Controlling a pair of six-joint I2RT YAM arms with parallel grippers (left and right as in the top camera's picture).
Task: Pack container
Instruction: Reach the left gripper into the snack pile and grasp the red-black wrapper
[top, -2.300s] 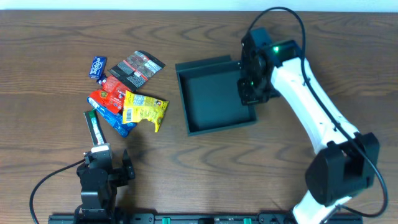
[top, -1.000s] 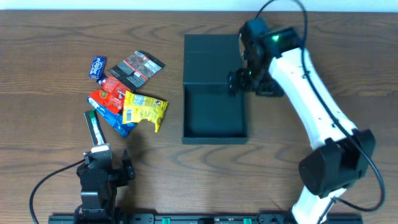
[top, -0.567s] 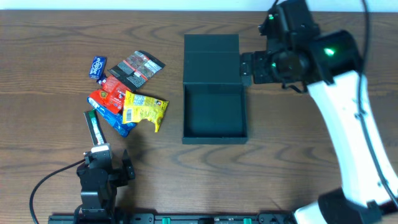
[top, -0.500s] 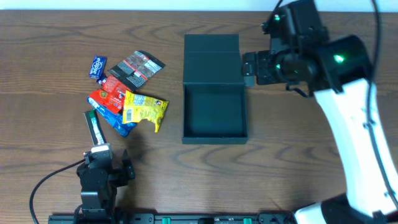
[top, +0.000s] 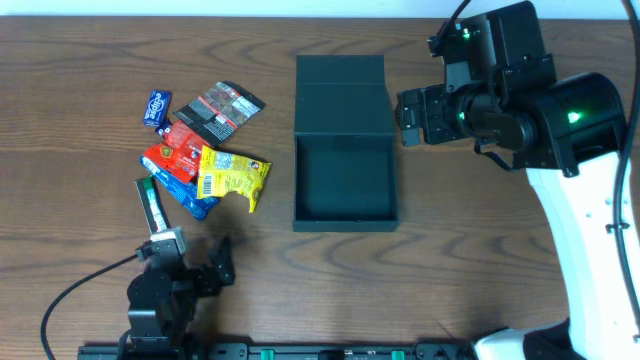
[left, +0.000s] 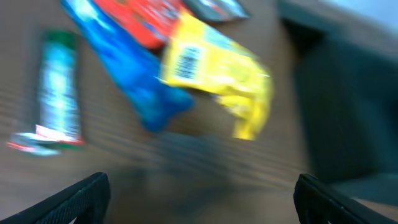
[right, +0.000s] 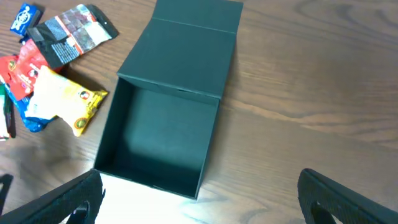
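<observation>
1. The container (top: 344, 182) stands open in the middle of the table (top: 480, 262), its lid (top: 341, 92) folded back flat toward the far edge.
2. The right claw (right: 202, 196) hangs high, just right of the lid, jaws spread wide and holding nothing.
3. The left claw (left: 200, 198) sits low at the near left edge, also spread wide and holding nothing (its own camera view is blurred).
4. Snack packets lie heaped left of the container, apart from it: yellow packet (top: 232, 175), red packet (top: 172, 155), black packet (top: 222, 108), and green stick (top: 150, 203) nearest the left claw.
</observation>
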